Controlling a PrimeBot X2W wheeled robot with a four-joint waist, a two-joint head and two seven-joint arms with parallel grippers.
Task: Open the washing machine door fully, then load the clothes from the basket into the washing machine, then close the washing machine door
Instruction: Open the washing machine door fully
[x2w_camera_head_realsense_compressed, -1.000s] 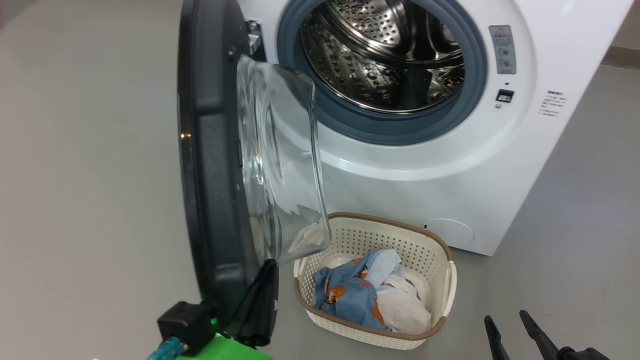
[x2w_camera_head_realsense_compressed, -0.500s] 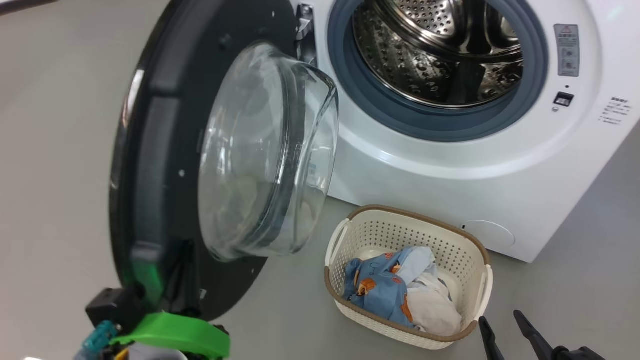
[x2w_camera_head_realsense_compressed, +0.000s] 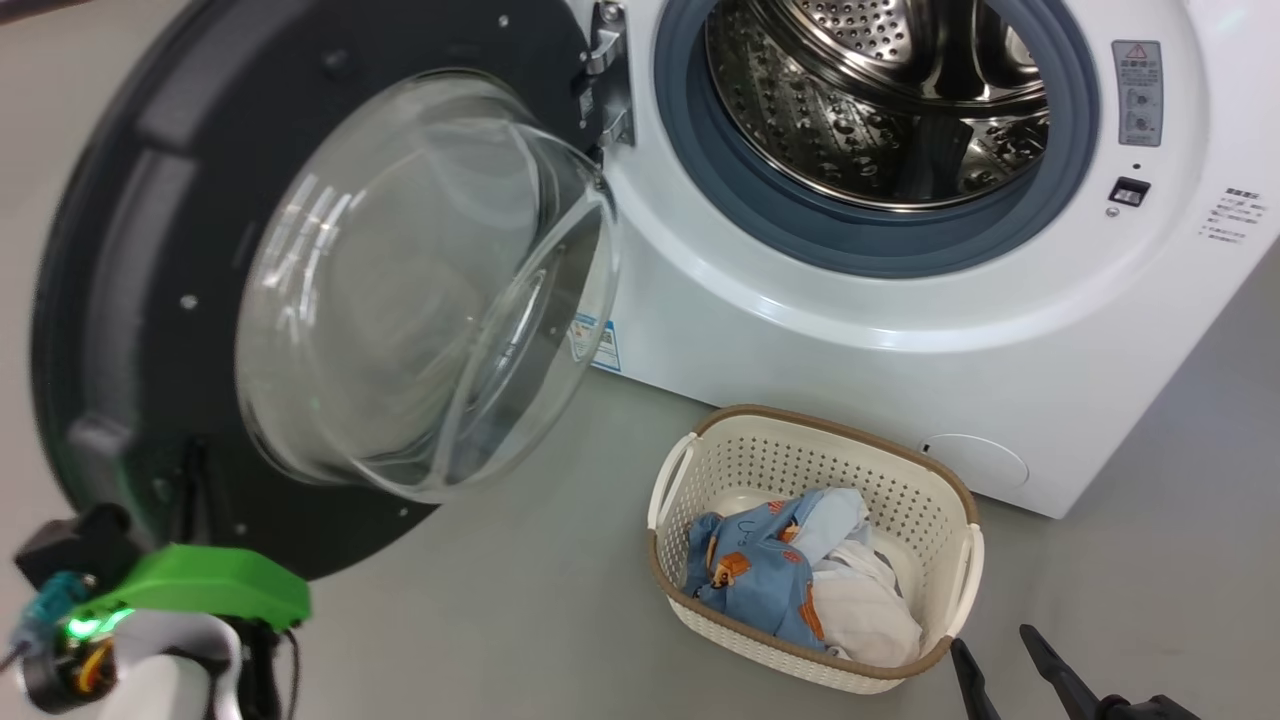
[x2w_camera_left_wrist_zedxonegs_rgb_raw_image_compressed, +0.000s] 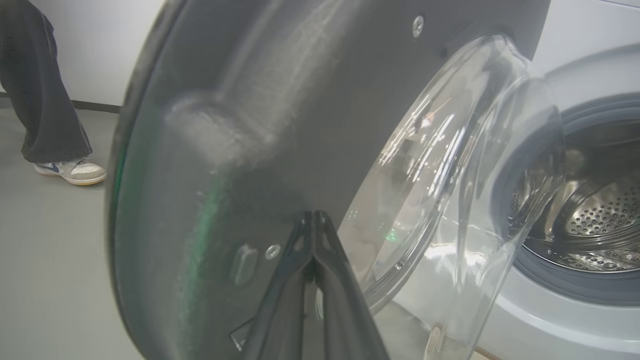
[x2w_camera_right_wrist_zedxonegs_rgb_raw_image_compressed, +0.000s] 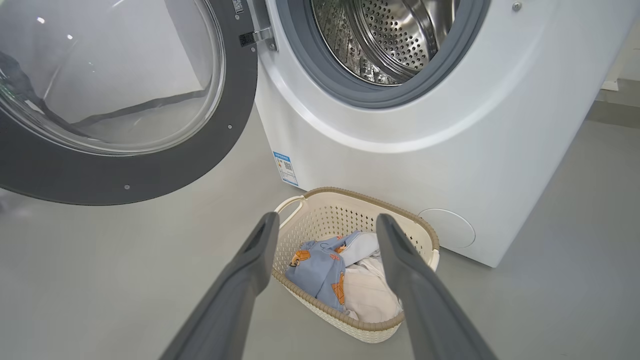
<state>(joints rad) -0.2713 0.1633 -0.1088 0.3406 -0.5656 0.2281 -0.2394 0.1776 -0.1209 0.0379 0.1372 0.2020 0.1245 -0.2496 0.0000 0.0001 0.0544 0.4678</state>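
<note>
White and boxy, the washing machine (x2w_camera_head_realsense_compressed: 900, 330) stands on the grey floor (x2w_camera_head_realsense_compressed: 520, 600) with its mouth uncovered. The steel perforated drum (x2w_camera_head_realsense_compressed: 880, 90) shows inside the grey rubber seal (x2w_camera_head_realsense_compressed: 700, 190), and no fabric is visible in it. The washing machine door (x2w_camera_head_realsense_compressed: 130, 250) hangs swung out on the hinge at the left of the opening. Its dark inner face is turned toward the head camera and the clear glass bowl (x2w_camera_head_realsense_compressed: 400, 290) bulges out from its centre.

In the left wrist view a person's dark trouser leg and pale shoe (x2w_camera_left_wrist_zedxonegs_rgb_raw_image_compressed: 70, 170) stand on the floor beyond the door's edge.

The basket (x2w_camera_head_realsense_compressed: 800, 470) sits on the floor just in front of the machine, below and to the right of the door and apart from it. The clothes lie inside it. The light blue garment (x2w_camera_head_realsense_compressed: 760, 575) with orange bears is on the left and the plain white garment (x2w_camera_head_realsense_compressed: 865, 610) is against it on the right.

The right gripper (x2w_camera_head_realsense_compressed: 995, 645) hovers near the basket's front right corner. Its two fingers are spread wide and hold nothing; in its wrist view they frame the basket. The left gripper (x2w_camera_left_wrist_zedxonegs_rgb_raw_image_compressed: 313, 220) has its fingers pressed together, the tips at the door's inner face just beside the bowl's lower edge. I cannot tell whether they touch it.

A small blue label sticker (x2w_camera_head_realsense_compressed: 598, 345) sits low on the machine's front, seen past the bowl.
</note>
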